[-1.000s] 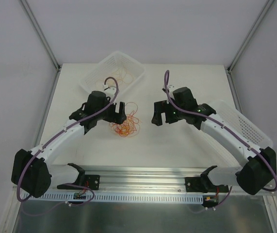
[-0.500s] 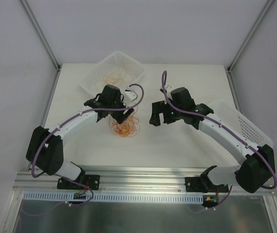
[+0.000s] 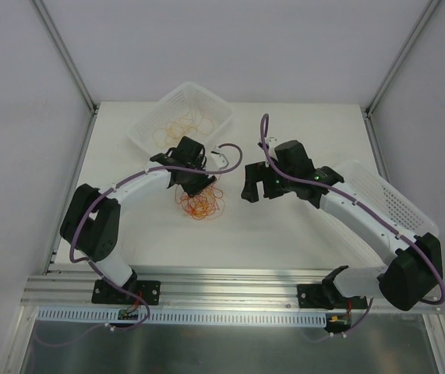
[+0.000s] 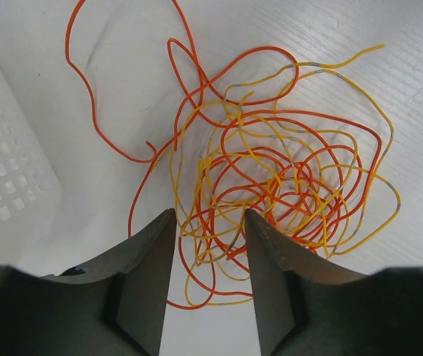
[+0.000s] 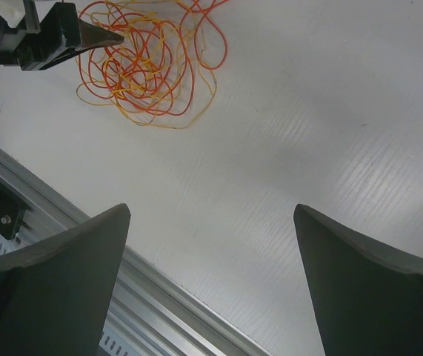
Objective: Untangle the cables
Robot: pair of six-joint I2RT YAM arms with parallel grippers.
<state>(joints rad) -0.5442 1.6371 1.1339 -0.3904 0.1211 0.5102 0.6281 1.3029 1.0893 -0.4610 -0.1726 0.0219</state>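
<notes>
The cables (image 3: 199, 204) lie as one tangled heap of thin orange, red and yellow loops on the white table. In the left wrist view the cables (image 4: 285, 178) spread ahead of my left gripper (image 4: 209, 213). Its jaws stand partly apart, straddling a few strands at the heap's near edge. From above, my left gripper (image 3: 193, 185) points down onto the heap's far-left side. My right gripper (image 3: 258, 193) hovers to the right of the heap, wide open with nothing between its fingers. The right wrist view shows my right gripper (image 5: 211, 209) over bare table, with the cables (image 5: 141, 67) at upper left.
A white mesh basket (image 3: 150, 132) at the back left holds more thin orange strands (image 3: 187, 123); its wall (image 4: 4, 170) is close on the left gripper's left. A second white basket (image 3: 393, 199) lies under the right arm. An aluminium rail (image 3: 230, 288) runs along the near edge.
My left arm has lowered its gripper towards the tangle, and its jaws have narrowed. The right gripper has barely moved and stays wide.
</notes>
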